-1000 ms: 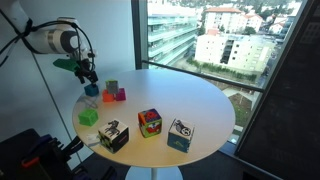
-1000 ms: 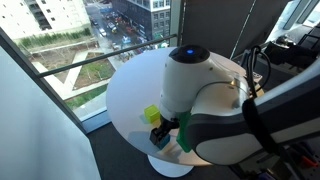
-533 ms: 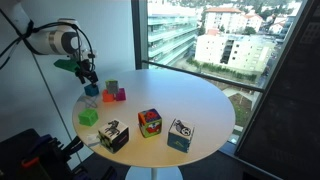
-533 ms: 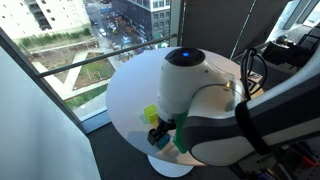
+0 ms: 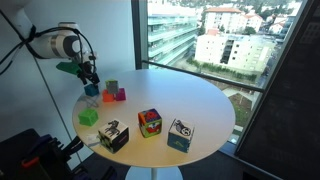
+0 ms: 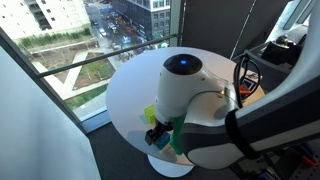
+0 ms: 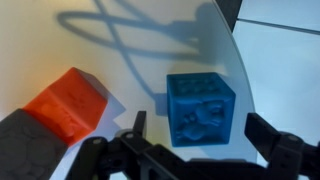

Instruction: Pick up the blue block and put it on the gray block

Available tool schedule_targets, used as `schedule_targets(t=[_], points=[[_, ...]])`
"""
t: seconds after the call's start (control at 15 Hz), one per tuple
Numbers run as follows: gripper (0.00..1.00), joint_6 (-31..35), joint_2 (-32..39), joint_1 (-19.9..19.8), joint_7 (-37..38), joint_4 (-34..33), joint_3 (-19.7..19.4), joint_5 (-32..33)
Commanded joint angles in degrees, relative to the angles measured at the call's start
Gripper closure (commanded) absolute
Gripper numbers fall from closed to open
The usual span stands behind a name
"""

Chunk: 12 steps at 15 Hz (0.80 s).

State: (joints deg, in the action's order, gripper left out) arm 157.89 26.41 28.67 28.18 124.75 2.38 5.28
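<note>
The blue block (image 7: 200,108), a small cube with a raised picture, sits on the white table directly under my gripper (image 7: 203,137). The gripper is open, with one dark finger on each side of the block and a gap on both sides. In an exterior view the gripper (image 5: 89,78) hangs just over the blue block (image 5: 92,90) near the table's left edge. The gray block (image 5: 111,87) stands a little to its right, with a small pink block (image 5: 120,95) beside it. In the wrist view an orange-red block (image 7: 70,103) lies left of the blue block.
A bright green small cube (image 5: 88,116) sits near the table's edge, also seen as a green cube (image 6: 150,114). Three larger picture cubes (image 5: 113,136) (image 5: 150,122) (image 5: 181,134) line the front. The robot arm (image 6: 200,110) hides part of the round table (image 6: 125,80). Windows stand behind.
The arm has shifted very slightly in the exterior view. The gripper stays open over the blue block, and no block has moved.
</note>
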Motion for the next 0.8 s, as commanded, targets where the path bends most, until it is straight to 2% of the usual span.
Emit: schedule_targets(t=[0.0, 0.27, 0.33, 0.47, 0.73], points=[[0.00, 1.3, 1.4, 1.8, 2.4, -1.5, -2.0, 2.0], [0.00, 2.1, 2.0, 2.8, 2.3, -1.5, -3.0, 1.9], [0.25, 2.3, 2.0, 3.0, 2.3, -1.4, -3.3, 2.0], [0.34, 2.7, 2.1, 3.4, 2.3, -1.4, -3.7, 1.8], [0.67, 2.1, 1.6, 4.1, 2.4, -1.5, -4.3, 1.4]])
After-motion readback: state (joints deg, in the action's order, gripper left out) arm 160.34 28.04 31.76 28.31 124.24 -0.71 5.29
